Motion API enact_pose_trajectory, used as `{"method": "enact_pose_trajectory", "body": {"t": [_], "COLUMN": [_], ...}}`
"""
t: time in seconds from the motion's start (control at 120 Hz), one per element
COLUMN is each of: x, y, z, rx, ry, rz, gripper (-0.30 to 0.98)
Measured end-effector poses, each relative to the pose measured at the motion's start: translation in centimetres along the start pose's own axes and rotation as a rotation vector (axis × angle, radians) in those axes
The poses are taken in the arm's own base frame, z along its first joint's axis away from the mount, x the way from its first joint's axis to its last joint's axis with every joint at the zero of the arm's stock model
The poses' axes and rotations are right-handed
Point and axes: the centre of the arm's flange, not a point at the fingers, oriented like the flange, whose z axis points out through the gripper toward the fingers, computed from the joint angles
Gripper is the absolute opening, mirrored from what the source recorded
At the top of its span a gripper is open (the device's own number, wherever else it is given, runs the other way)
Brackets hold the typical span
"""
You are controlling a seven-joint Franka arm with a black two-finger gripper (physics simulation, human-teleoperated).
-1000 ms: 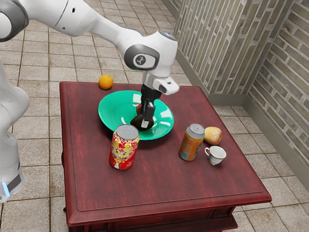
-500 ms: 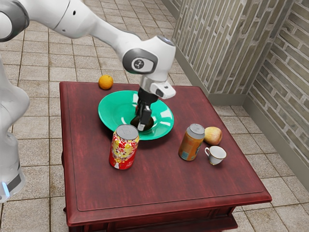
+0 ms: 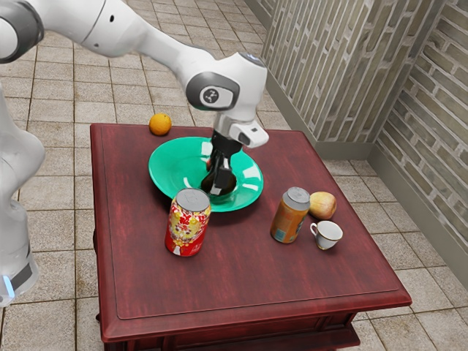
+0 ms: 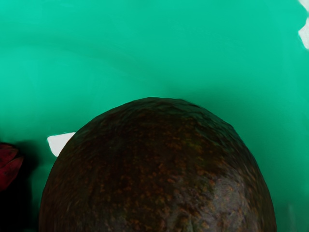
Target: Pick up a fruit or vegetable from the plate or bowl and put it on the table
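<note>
Just beneath the gripper (image 3: 216, 189): dark, round-topped avocado (image 4: 159, 169), in green bowl (image 3: 170, 170) | long axis unclear | gripper's opening and hold: cannot tell | lift needs avocado centred

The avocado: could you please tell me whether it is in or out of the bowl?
In: the exterior view shows the avocado inside the rim of the green bowl, whose surface spreads behind it in the wrist view.

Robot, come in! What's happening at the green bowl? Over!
Gripper at dark fruit. Fruit in green bowl, not on table. Red thing nearby, might get bumped.
</note>
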Motion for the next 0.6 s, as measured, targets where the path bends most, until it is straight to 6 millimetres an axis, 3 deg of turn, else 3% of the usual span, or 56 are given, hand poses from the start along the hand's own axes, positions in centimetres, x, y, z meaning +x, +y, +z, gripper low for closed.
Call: {"method": "enact_pose_trajectory", "body": {"t": [0.167, 0.225, 0.333, 0.392, 0.467, 0.6], "x": [1.2, 1.6, 1.3, -0.5, -2.9, -3.6], "y": [-0.5, -1.5, -6.1, -10.4, -14.7, -15.7], "z": [-3.9, -6.6, -15.0, -17.6, -18.8, -18.6], "rx": [0.04, 0.074, 0.166, 0.196, 0.212, 0.21], "ry": [0.078, 0.122, 0.248, 0.273, 0.272, 0.25], "rz": [0.004, -0.003, -0.059, -0.129, -0.196, -0.184], "gripper": [0.29, 0.27, 0.33, 0.34, 0.34, 0.33]}}
